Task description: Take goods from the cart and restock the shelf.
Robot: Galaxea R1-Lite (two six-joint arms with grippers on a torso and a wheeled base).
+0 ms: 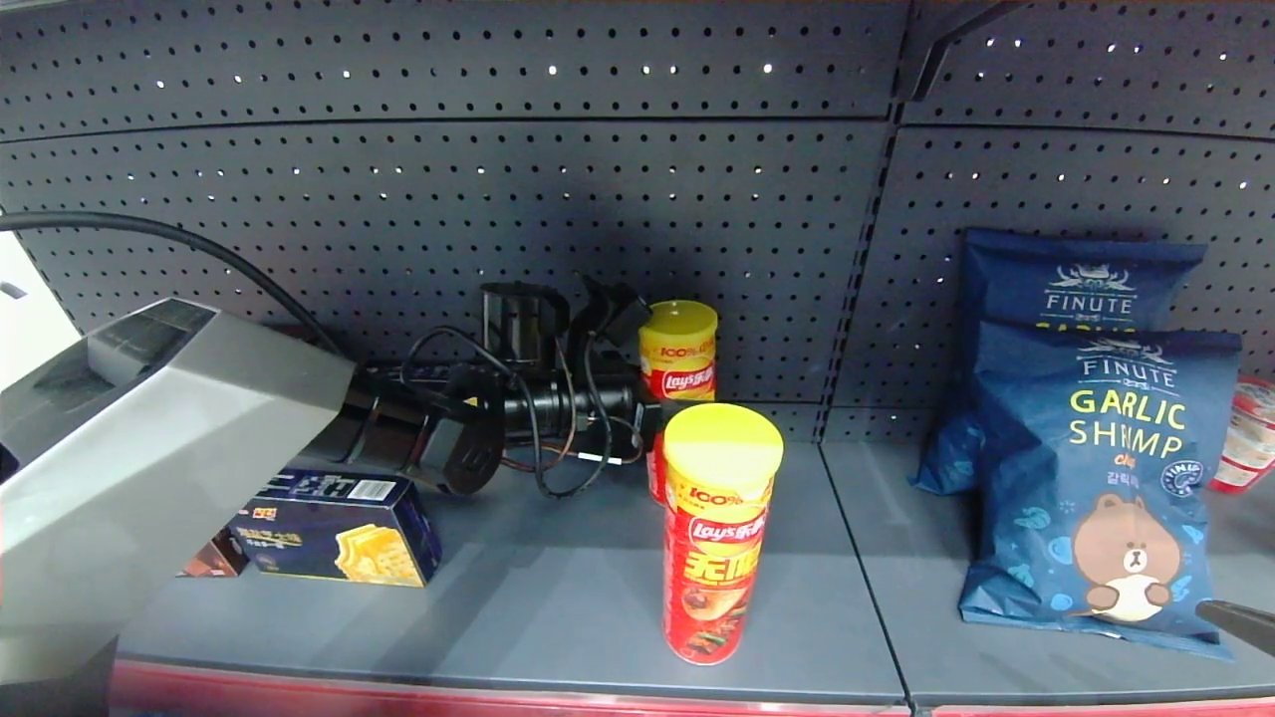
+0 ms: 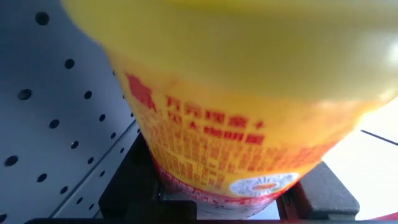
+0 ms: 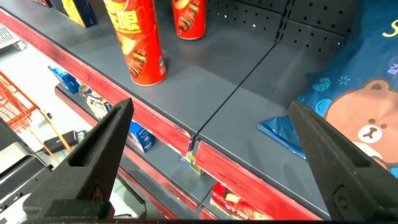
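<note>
Two red chip cans with yellow lids stand on the grey shelf [image 1: 558, 597]. The front can [image 1: 719, 528] stands free near the shelf's edge. The back can [image 1: 679, 351] is by the pegboard, and my left gripper [image 1: 652, 428] is opening around its lower part, reaching in from the left. In the left wrist view that can [image 2: 236, 93] sits close between the black fingers [image 2: 127, 190]. My right gripper [image 3: 211, 162] hangs open in front of the shelf's red front edge, nothing between its fingers [image 3: 93, 162]. From there the front can [image 3: 137, 43] and back can [image 3: 189, 15] are farther in.
A dark blue cracker box [image 1: 339, 528] lies at the shelf's left. Blue garlic shrimp bags [image 1: 1096, 478] lean at the right, with a red-and-white packet [image 1: 1245, 438] beyond. Bare shelf lies between the cans and the bags. A lower shelf's goods [image 3: 140, 137] and a red wire cart [image 3: 18, 99] are below.
</note>
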